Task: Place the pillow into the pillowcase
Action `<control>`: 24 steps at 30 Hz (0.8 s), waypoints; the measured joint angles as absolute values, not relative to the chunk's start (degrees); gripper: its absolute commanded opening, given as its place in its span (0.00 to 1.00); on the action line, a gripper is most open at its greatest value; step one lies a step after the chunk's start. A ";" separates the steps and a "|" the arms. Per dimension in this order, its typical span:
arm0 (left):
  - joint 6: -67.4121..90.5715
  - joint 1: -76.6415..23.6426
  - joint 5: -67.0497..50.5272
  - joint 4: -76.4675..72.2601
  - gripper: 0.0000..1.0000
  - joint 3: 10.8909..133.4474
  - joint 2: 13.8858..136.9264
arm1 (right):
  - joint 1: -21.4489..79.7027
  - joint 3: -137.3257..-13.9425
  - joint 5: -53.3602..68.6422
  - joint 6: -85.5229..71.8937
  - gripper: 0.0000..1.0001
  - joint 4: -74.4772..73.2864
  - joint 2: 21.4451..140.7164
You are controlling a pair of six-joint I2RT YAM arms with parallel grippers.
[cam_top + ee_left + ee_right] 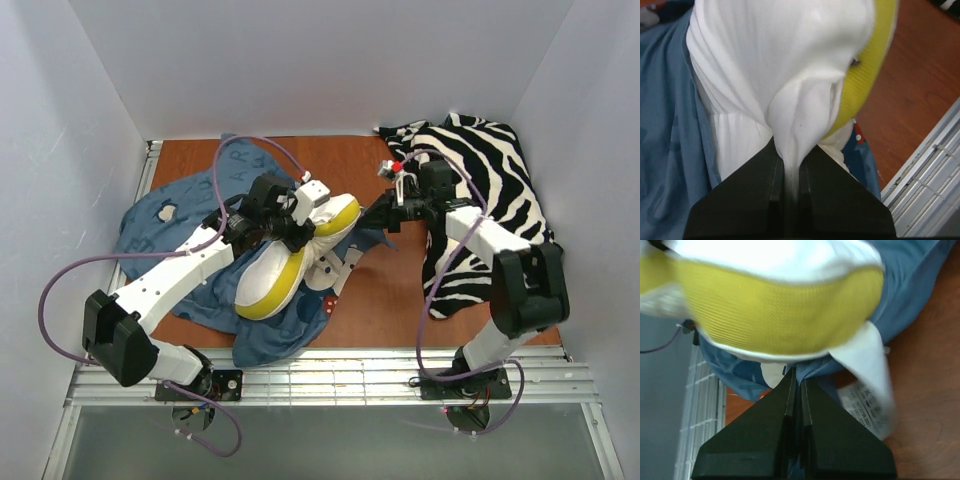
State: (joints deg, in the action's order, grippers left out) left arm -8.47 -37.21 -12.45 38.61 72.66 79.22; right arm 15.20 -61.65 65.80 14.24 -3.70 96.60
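Centrally on the wooden desk [335, 160] lies the pillow [262, 272], white with a yellow band along its edge. It runs slantwise from the near left toward the far right. It rests on top of the pillowcase [150, 235], whose blue printed cloth spreads out from under it to the left and toward the near edge of the desk. None of the pillow can be seen inside the case.

The left pincer [789, 150] reaches over the pillow from the near left. Its jaws are pressed narrow on a gathered fold of the pillow's white fabric, and the cloth bunches and puckers upward from the tips. Beside that fold the yellow band curves away to the right, with blue cloth showing on both sides below.

The right pincer [795, 377] comes in from the right, low at the pillow's far-right end. Its jaws are drawn tight together, with blue pillowcase cloth pinched between the tips just under the yellow band. A white care label [867, 407] hangs out just to the right of those tips, over bare wood.

Well apart, a zebra-striped cloth [490, 190] lies crumpled at the far right of the desk, partly beneath the right arm.
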 measured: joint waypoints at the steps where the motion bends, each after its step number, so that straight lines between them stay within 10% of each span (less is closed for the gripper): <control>1: -9.82 -37.30 -11.00 37.21 0.00 71.37 79.33 | 15.14 -61.63 66.54 12.47 0.01 -4.01 93.82; 13: -17.98 -40.42 6.09 19.86 0.00 52.34 88.29 | 15.03 -39.44 71.24 1.91 0.01 -6.13 78.61; 24: -1.28 -34.57 9.89 25.78 0.00 71.64 103.57 | 15.09 -38.30 70.61 5.87 0.01 -11.49 75.61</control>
State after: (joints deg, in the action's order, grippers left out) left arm -1.28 -34.57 9.89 25.78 71.64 103.57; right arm 15.09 -38.30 70.61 5.87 -11.49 75.61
